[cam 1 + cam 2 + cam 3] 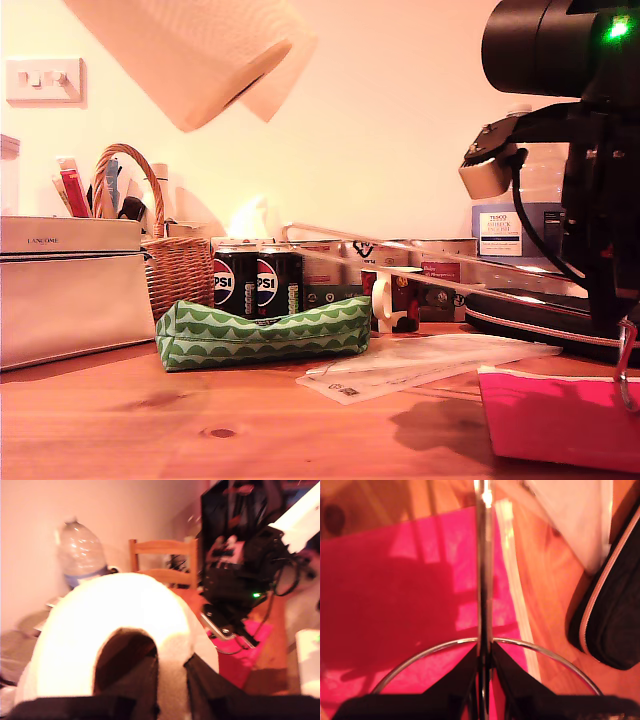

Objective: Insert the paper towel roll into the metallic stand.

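Exterior view: paper towel roll (190, 55) hanging high near the top of the exterior view's left, tilted, a loose sheet trailing off its lower end; no gripper visible around it in this view. On the exterior view's right, a black arm (590, 170) reaching down past the frame's edge. The stand's long chrome wires stretching left from that arm to mid-picture, and a sliver of chrome loop (627, 365) showing beside the arm, over a pink folder (560, 415) lying on the wooden table (120, 420). Further along the table: green patterned pouch (262, 333), flat white papers (420, 362), Pepsi cans (257, 282), a wicker basket (170, 255), a white Lancome bag (70, 290), and a black zipped case (540, 315) behind the folder.

First wrist view: my first gripper (170, 690) held aloft, looking across the room. Fingers clamped on the wall of the roll (125, 630), one inside the hollow core, one outside. Beyond it, the other arm, a wooden chair (162, 560) and a large water bottle (80, 552).

Second wrist view: my second gripper (484, 680) pointing down at the tabletop, jaws pinched tight on the thin upright wire of the metallic stand (484, 580). Ring base (420, 655) curving out to both sides just beyond the fingertips, over the pink folder.
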Robot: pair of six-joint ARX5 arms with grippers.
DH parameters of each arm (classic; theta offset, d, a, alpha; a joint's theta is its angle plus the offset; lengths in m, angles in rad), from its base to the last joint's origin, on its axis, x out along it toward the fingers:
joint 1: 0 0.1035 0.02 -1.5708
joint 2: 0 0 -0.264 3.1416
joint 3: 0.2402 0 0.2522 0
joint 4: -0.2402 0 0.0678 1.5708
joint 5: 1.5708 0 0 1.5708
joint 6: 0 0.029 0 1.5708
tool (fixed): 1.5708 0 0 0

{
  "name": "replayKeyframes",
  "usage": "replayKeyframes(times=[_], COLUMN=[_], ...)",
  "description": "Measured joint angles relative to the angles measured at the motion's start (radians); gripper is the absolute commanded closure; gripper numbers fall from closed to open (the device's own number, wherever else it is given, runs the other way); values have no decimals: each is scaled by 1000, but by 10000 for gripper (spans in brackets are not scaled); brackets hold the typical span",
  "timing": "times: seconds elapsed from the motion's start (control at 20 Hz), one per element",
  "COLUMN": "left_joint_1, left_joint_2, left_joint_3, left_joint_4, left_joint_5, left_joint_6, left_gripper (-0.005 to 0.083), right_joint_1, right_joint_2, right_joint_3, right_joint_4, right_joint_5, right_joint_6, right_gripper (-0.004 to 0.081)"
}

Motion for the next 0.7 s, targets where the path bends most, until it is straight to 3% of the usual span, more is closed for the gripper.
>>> replayKeyframes(times=[0.45,0.7], left_joint_1=[69,97], left_joint_2=[3,33], left_joint_3=[-53,-53], left_joint_4=[38,45], left_joint_5=[27,75], left_joint_6=[12,16], left_gripper=[797,796], right_joint_1=[0,0], right_joint_2=[-15,-126], right_joint_3=[0,0], right_joint_4=[-61,-79], right_joint_5=[-78,-132], right_joint_6=[6,18], right_gripper=[783,783])
